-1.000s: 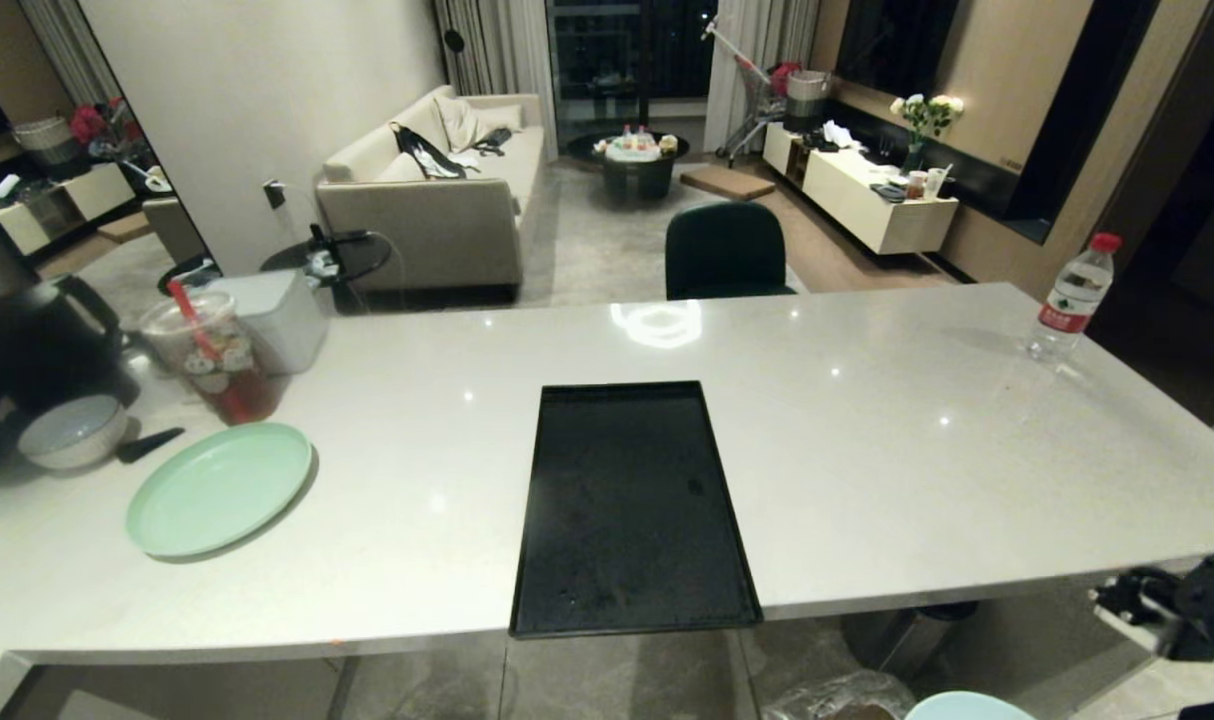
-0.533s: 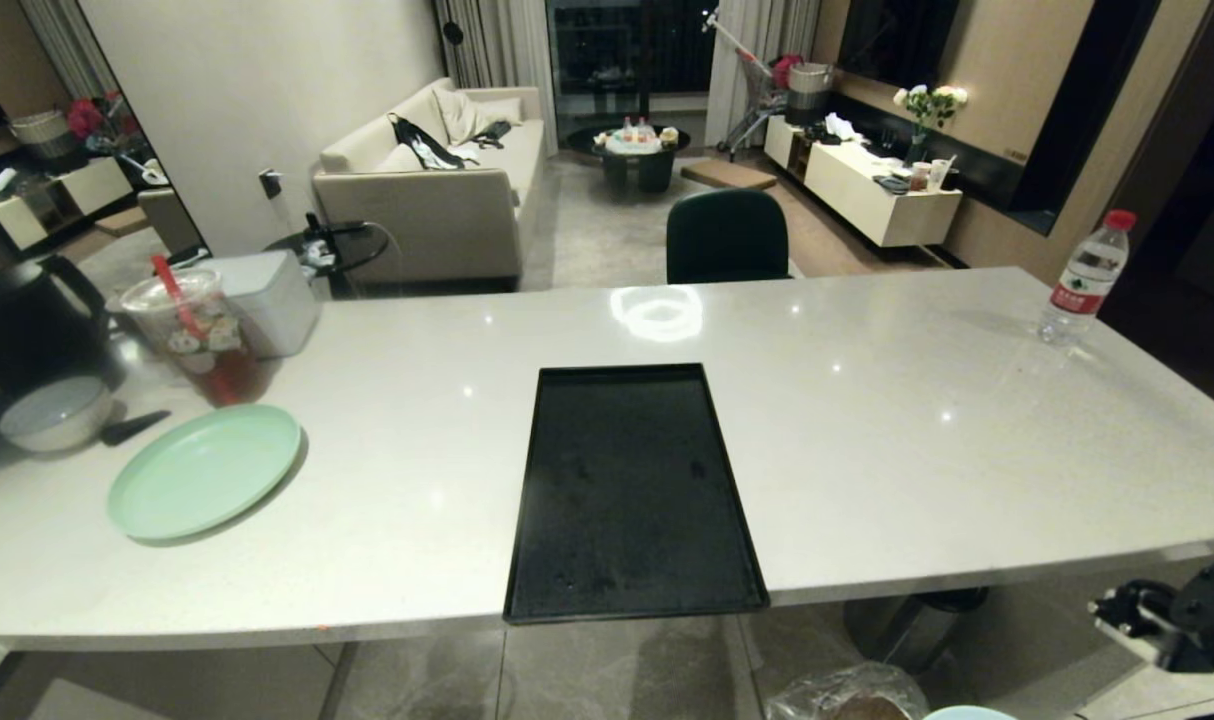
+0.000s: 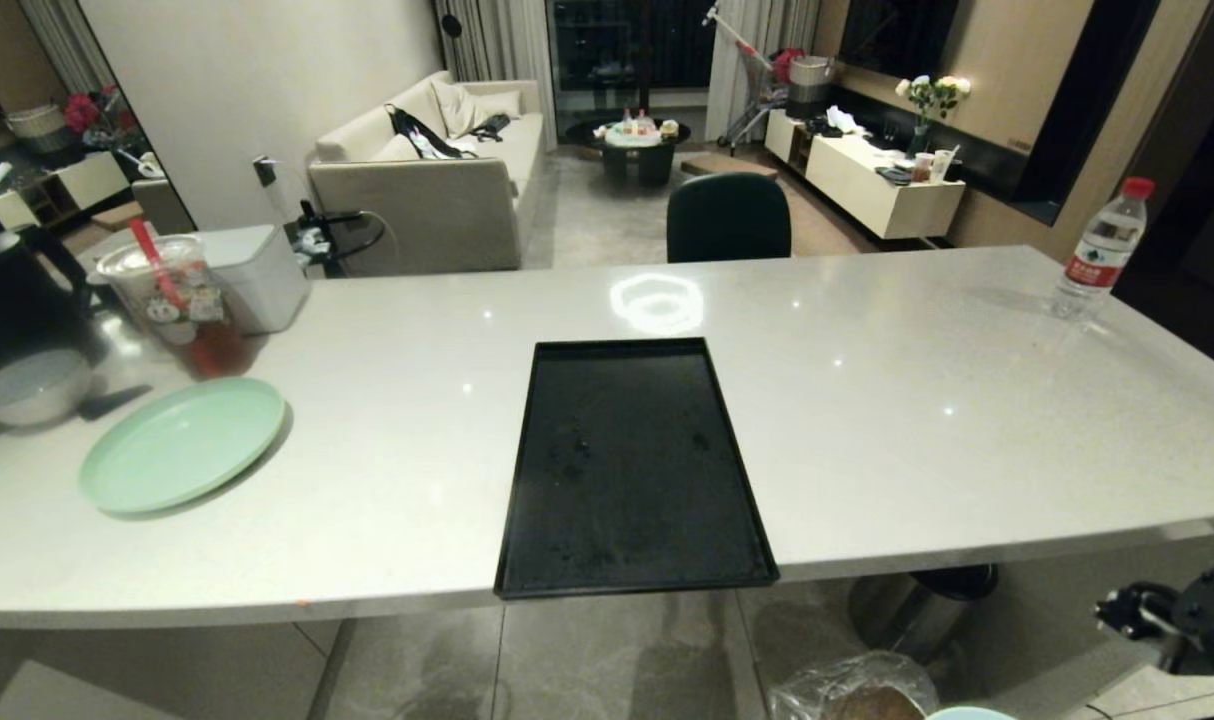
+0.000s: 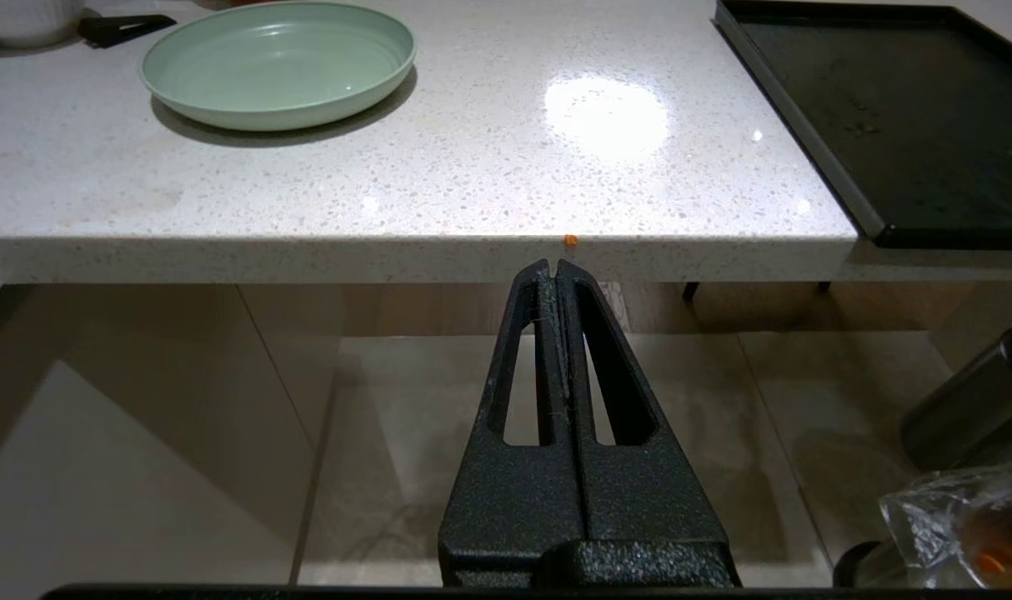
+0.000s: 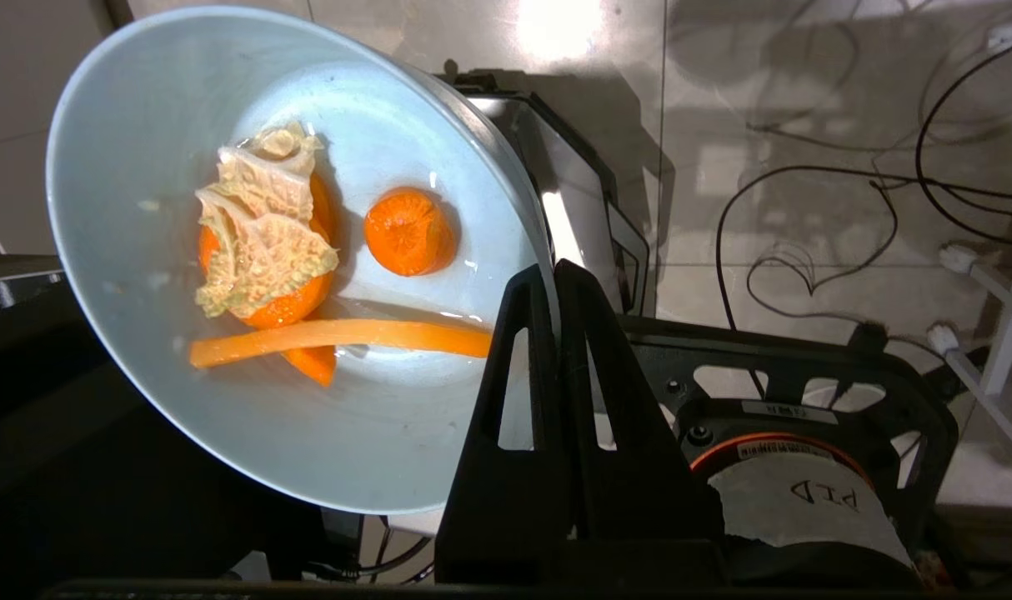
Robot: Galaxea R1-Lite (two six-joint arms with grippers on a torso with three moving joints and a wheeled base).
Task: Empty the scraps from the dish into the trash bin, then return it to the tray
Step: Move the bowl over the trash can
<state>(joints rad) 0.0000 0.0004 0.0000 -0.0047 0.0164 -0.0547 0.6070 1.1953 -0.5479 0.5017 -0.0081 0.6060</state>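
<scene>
Right end effector point(image 5: 548, 279) clamped on rim of small round pale-blue dish point(image 5: 247, 250), held low beside robot, below counter level; scraps, i.e. carrot pieces w/ a pale yellowish leaf point(image 5: 264, 242), lying inside, none tipped out yet. Left end effector point(image 4: 556, 271) shut on nothing, parked below front edge of speckled white stone counter point(image 4: 439, 158). Step in hand, judged: bring dish over small steel trash bin w/ crinkled clear bag liner point(image 3: 852, 685), then tip. To do well: centre dish rim over bag mouth before tilting, tilt slowly toward the low side where scraps sit, keep grip firm on rim since thin edge could slip; long orange strip may cling, so hold the tilt a moment. Large flat black rectangular tray point(image 3: 632, 470) sits bare at counter's front edge, ready for return. Views differ: right wrist view alone shows scraps and the clamp; head view catches only a sliver of dish at its bottom edge, next to the bag, but gives the tray-to-bin layout. Left wrist view adds flat mint-green plate point(image 4: 279, 62) and a tiny orange speck point(image 4: 570, 240) on counter lip.
</scene>
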